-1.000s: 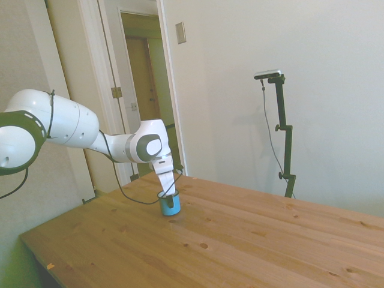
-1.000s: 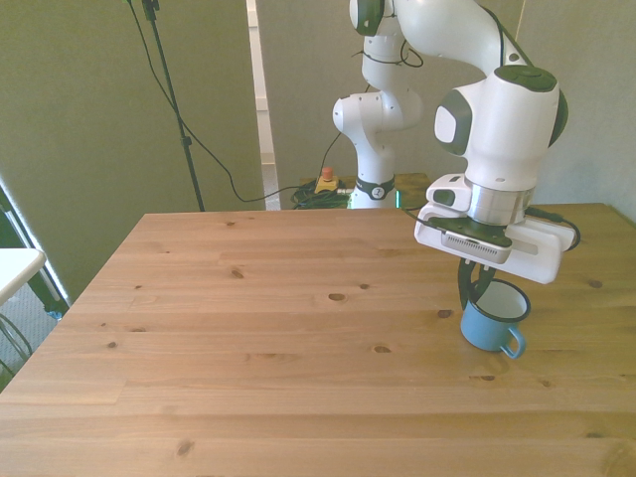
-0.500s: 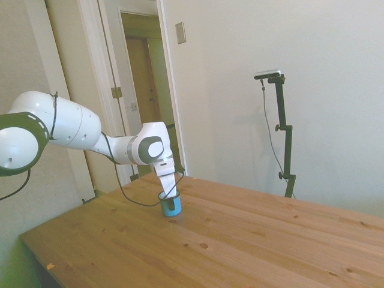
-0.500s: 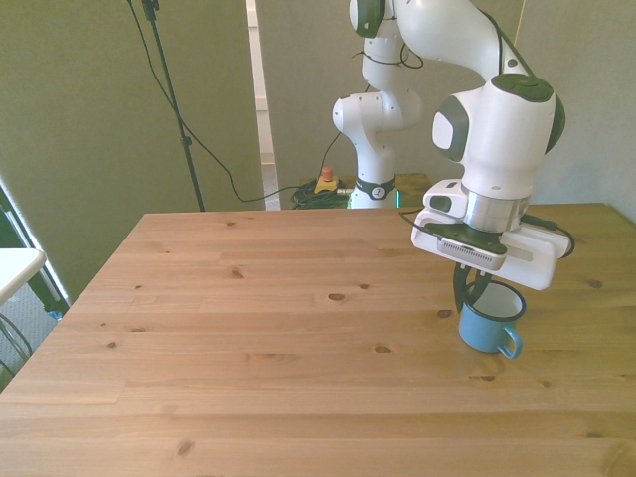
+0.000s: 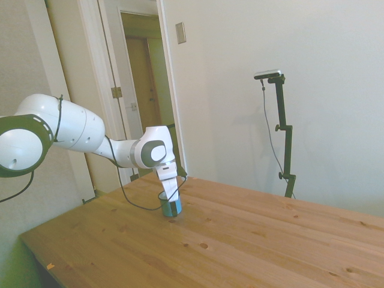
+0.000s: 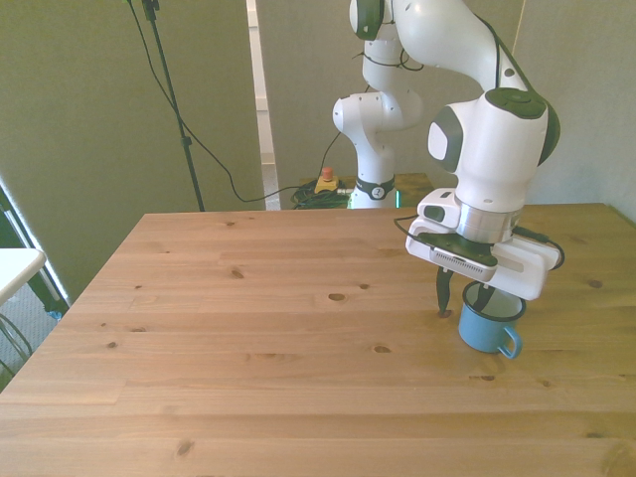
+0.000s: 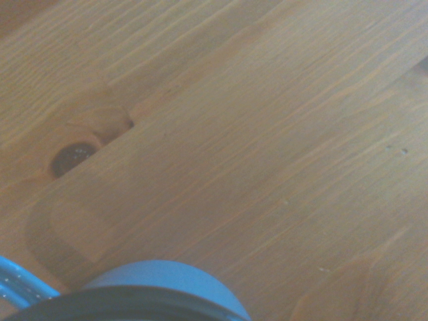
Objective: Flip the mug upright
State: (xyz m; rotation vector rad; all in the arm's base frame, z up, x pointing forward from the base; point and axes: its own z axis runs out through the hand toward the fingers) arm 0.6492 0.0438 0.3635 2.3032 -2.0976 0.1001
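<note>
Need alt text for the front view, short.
A light-blue mug stands upright on a wooden table, toward the front view's right. The white arm's hand is open over its rim, one finger outside the mug, the other inside.

White arm (image 6: 494, 139), grey joint caps, black cables.

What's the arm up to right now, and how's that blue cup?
Gripper open, one finger inside the rim, one outside. Mug upright on table. Nothing in the way.
</note>
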